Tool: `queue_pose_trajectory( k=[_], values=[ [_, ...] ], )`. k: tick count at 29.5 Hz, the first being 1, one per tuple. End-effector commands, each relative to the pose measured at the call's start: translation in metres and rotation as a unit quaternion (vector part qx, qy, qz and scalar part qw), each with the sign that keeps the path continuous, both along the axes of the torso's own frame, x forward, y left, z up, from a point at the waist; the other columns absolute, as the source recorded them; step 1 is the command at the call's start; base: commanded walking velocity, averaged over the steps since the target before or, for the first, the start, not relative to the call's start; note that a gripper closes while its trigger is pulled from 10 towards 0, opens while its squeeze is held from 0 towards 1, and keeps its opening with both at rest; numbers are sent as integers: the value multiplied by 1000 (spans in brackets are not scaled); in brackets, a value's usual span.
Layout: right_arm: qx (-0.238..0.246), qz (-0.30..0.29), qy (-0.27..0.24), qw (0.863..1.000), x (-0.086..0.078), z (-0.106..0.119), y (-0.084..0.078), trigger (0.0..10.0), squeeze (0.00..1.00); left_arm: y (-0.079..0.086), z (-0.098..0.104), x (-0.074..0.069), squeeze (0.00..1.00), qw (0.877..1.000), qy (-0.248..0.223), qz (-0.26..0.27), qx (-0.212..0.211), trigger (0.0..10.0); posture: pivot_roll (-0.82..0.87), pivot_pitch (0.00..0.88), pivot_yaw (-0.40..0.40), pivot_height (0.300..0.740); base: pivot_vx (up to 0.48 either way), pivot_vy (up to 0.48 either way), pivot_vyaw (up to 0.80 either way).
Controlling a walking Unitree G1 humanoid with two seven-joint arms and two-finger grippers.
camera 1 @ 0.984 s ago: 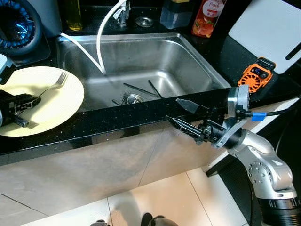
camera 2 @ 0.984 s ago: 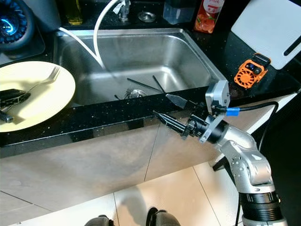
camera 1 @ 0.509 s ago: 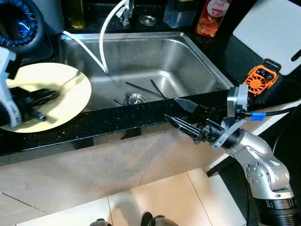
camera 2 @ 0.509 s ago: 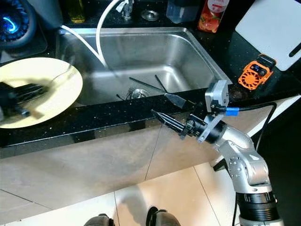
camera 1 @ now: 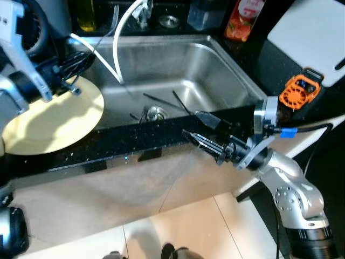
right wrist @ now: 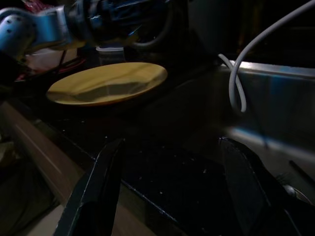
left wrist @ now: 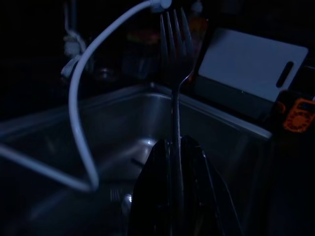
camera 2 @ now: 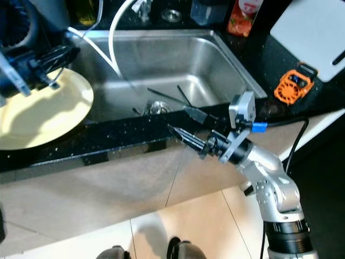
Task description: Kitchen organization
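Observation:
My left gripper (camera 1: pixel 73 62) is shut on a silver fork (left wrist: pixel 174 59), held above the far edge of the pale yellow plate (camera 1: pixel 54 116), close to the left rim of the steel sink (camera 1: pixel 215 70). In the left wrist view the fork's handle sits pinched between the black fingers (left wrist: pixel 152 196), tines pointing out over the sink. My right gripper (camera 1: pixel 191 123) hangs open in front of the black counter's edge, below the sink, with nothing between its fingers (right wrist: pixel 98 187). The right wrist view looks along the counter to the plate (right wrist: pixel 108 83).
Dark chopsticks (camera 1: pixel 161 101) lie near the drain (camera 1: pixel 156 113) in the sink. A white hose (camera 1: pixel 116 43) loops into it from the tap. An orange gadget (camera 1: pixel 301 89), a white cutting board (camera 1: pixel 312 27) and a red bottle (camera 1: pixel 241 19) stand to the right and behind.
My left gripper has lifted the fork off the plate and carried it up and toward the sink. The right gripper has stayed open by the counter edge.

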State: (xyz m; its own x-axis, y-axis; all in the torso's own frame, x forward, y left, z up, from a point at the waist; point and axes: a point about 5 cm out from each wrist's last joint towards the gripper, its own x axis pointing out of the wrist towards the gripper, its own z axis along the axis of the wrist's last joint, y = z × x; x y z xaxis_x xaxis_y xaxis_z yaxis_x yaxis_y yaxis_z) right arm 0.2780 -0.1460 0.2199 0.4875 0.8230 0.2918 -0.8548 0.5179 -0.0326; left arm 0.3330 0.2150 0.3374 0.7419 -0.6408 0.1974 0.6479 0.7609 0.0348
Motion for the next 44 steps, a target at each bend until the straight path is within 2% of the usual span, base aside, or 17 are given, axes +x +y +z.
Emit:
queue_pose_trajectory(
  k=[1, 5, 6, 8, 9, 14, 15, 19, 23, 27, 29, 36, 40, 41, 42, 43, 44],
  values=[
    [-5, -8, 4, 1000, -2, -1, -3, 10000, 0, -5, -6, 7, 0, 1000, 7, 4, 10, 0, 81, 130, -87, 740, 0, 0, 0],
    [0, -10, 15, 1000, -6, -2, -1, 10000, 0, -19, -5, 35, 0, 999, 13, 39, 32, 0, 61, 150, -81, 740, 0, 0, 0],
    [1, -10, 19, 1000, -8, -3, -1, 10000, 0, -25, -6, 42, 0, 998, 17, 38, 36, 1882, 45, 166, -74, 740, 0, 0, 0],
    [1, -10, 22, 1000, -10, -3, -1, 10000, 0, -30, -6, 46, 0, 998, 19, 37, 38, 1882, 45, 166, -74, 740, 0, 0, 0],
    [2, -12, 26, 1000, -15, -5, -1, 10000, 0, -42, -8, 52, 0, 998, 20, 26, 60, 10000, 27, 186, -63, 740, 0, 0, 0],
    [3, -18, 31, 999, -21, -5, -3, 10000, 0, -57, -8, 57, 0, 996, 14, 6, 91, 10000, 13, 215, -53, 740, 0, 0, 0],
    [5, -21, 35, 999, -24, -5, -4, 10000, 0, -68, -7, 59, 0, 994, 7, -16, 107, 10000, 9, 229, -48, 740, 0, 0, 0],
    [6, -22, 38, 999, -27, -5, -4, 10000, 0, -76, -5, 59, 0, 992, 0, -36, 119, 10000, 9, 242, -47, 740, 0, 0, 0],
    [8, -21, 48, 999, -31, -6, -1, 10000, 0, -89, -1, 59, 0, 984, -17, -87, 157, 10000, 3, 269, -44, 740, 0, 0, -416],
    [8, -22, 52, 998, -32, -6, -1, 10000, 0, -90, -2, 60, 0, 979, -17, -94, 178, 10000, 2, 275, -44, 740, 0, 0, -288],
    [10, -23, 52, 998, -35, -5, 0, 10000, 0, -85, -15, 64, 0, 970, -8, -91, 225, 10000, 0, 284, -45, 740, 0, 0, 0],
    [14, -22, 50, 998, -36, -4, 0, 10000, 0, -81, -23, 66, 0, 966, -2, -81, 247, 10000, -1, 286, -47, 740, 0, 0, 0],
    [19, -24, 48, 998, -37, -2, 0, 10000, 0, -74, -34, 71, 0, 960, 9, -56, 274, 10000, -4, 288, -48, 740, 0, 0, 0],
    [29, -27, 47, 998, -36, 0, -2, 10000, 0, -73, -36, 71, 86, 959, 9, -51, 280, 10000, -4, 288, -49, 740, 0, 0, 0],
    [37, -30, 45, 998, -35, 2, -2, 10000, 0, -72, -36, 72, 110, 958, 10, -48, 281, 10000, -3, 287, -50, 740, 0, 0, 0],
    [45, -32, 43, 998, -35, 4, -3, 10000, 0, -71, -37, 72, 275, 958, 10, -45, 282, 10000, -5, 288, -47, 740, 0, 0, 0],
    [51, -33, 40, 997, -35, 6, -4, 10000, 0, -70, -38, 73, 639, 959, 10, -44, 281, 10000, -5, 287, -47, 740, 0, 0, 0]
  ],
)
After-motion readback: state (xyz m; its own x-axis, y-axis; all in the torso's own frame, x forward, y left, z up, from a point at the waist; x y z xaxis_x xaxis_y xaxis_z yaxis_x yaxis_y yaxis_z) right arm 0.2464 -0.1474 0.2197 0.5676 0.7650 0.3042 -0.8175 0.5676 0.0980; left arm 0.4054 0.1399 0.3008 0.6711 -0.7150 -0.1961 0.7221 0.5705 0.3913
